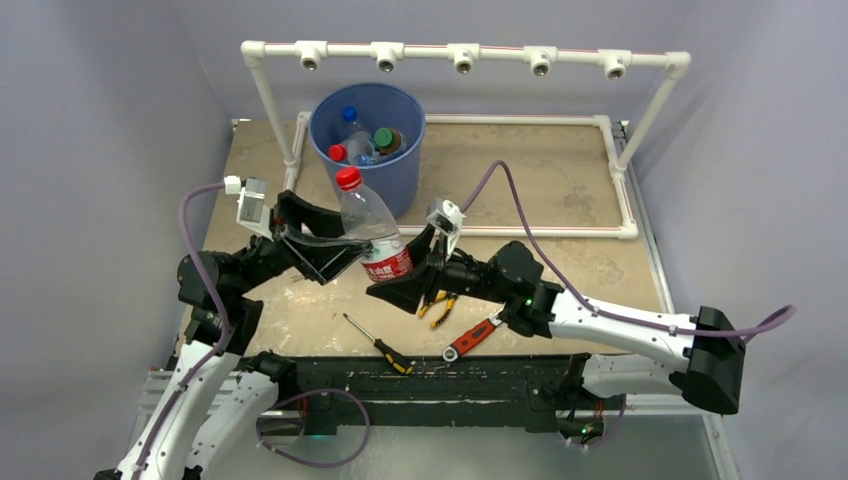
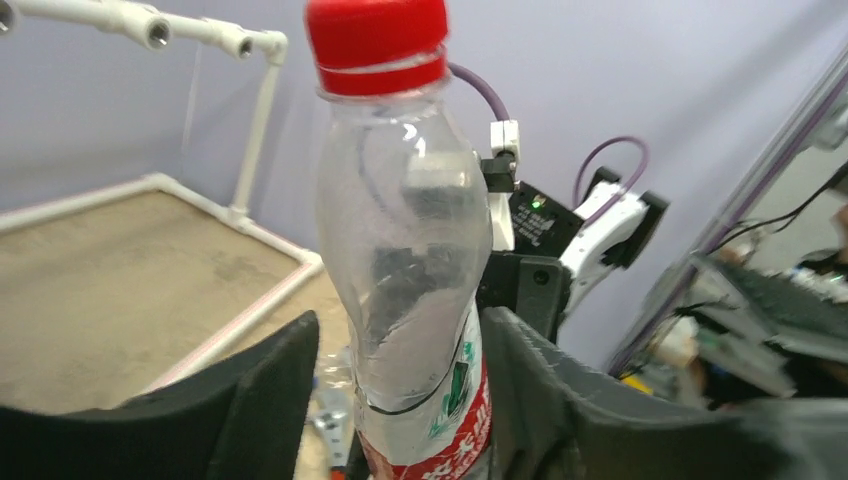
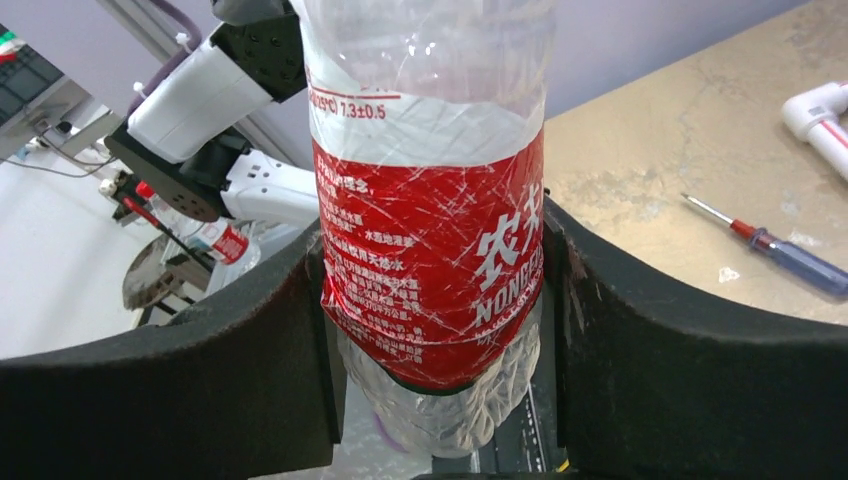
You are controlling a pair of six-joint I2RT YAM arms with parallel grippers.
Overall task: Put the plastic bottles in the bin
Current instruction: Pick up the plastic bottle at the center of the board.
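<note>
Slippage is threatening: your right gripper is clamping the plastic bottle low, left gripper standing parted. You're risking a drop short of the far bin.

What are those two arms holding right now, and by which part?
A clear red-capped bottle. The right fingers clamp its red label from both sides. The left fingers flank its body, but a gap shows on one side, so they look loose.

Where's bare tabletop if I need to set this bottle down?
Bare: the far-right stretch inside the pipe frame, right of the bin; also the near-left patch beside the screwdriver. Crowded: the near middle, with the held bottle, pliers and wrench.
</note>
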